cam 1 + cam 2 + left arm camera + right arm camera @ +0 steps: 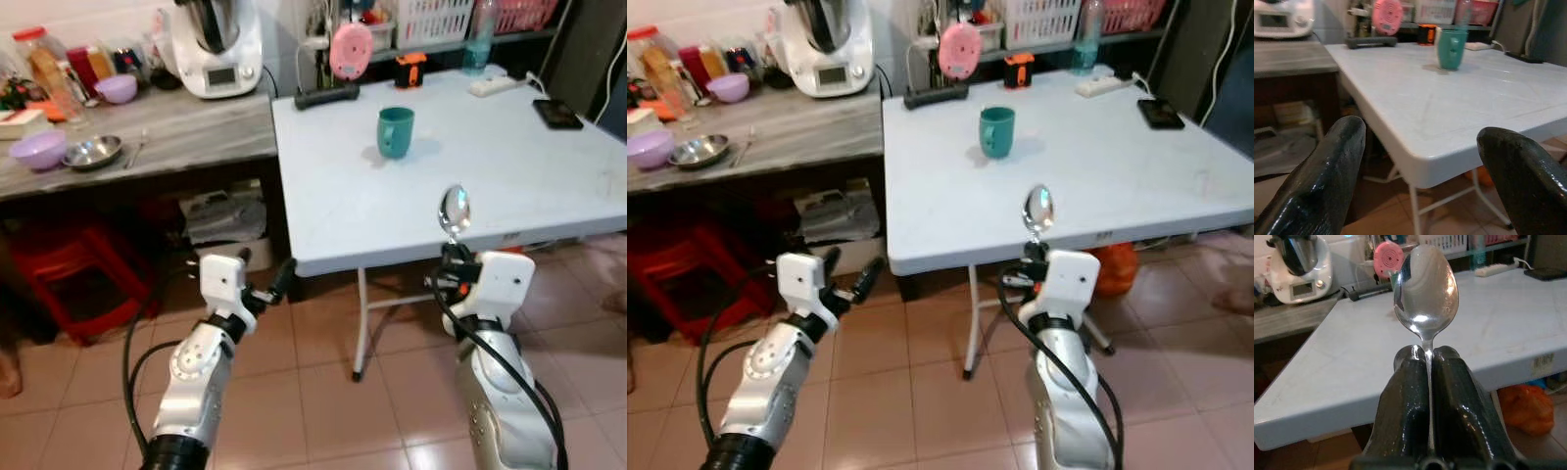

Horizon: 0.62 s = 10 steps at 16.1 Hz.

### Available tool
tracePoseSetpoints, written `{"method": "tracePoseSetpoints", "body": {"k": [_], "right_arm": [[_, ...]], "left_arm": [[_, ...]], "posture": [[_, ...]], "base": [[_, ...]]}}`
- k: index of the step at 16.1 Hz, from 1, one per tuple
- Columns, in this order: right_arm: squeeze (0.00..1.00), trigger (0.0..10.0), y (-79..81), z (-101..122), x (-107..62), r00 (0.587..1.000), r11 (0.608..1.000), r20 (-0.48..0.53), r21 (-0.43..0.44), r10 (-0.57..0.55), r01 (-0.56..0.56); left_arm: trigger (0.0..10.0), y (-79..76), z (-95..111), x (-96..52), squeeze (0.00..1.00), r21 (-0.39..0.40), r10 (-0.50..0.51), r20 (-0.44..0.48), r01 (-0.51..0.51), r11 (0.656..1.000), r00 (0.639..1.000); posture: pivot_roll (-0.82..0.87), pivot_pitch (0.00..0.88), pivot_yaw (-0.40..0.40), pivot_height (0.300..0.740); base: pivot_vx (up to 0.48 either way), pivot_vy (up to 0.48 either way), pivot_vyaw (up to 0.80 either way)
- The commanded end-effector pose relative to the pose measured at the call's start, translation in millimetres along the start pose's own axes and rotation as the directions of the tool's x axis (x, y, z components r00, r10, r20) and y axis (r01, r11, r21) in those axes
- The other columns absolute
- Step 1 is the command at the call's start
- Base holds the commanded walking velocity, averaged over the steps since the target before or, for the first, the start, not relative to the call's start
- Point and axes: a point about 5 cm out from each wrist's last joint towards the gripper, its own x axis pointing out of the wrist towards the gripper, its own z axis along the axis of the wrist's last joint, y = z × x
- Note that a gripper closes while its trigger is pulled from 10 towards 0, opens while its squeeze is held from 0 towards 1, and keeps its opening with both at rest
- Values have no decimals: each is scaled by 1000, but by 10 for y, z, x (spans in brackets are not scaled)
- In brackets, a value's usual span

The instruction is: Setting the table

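White table (509, 186) mostly bare across its near half; only the teal mug (396, 132) stands mid-table. Far edge crowded: black bar (326, 96), pink round gadget (351, 50), power strip (493, 85), phone (558, 114). Wooden counter (186, 132) butts against the table's left side.

Even, soft indoor light — glare on the spoon (1425, 293) bowl, wrist-view foregrounds sharp, under-counter shadows deep.

R gripper (1429, 363) clamped on spoon (1425, 289) handle | bowl up | white table (1352, 367) edge just ahead
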Motion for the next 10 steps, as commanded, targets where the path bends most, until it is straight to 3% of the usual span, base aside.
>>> {"method": "tracePoseSetpoints", "body": {"k": [1, 10], "right_arm": [[0, 10000, 20, 14, 5, 1000, 1000, 7, 0, 6, -6], [0, 10000, 32, 11, 29, 1000, 1000, 13, 9, 14, -14]], "left_arm": [[10000, 32, 21, -2, 0, 21, 14, 1, -14, 1000, 1000], [10000, 78, 27, 10, 0, 22, 53, -2, -53, 998, 999]], "posture": [[-162, 12, 128, 740], [-155, 3, 127, 740]], "base": [[0, 371, 0], [0, 429, 0]]}}
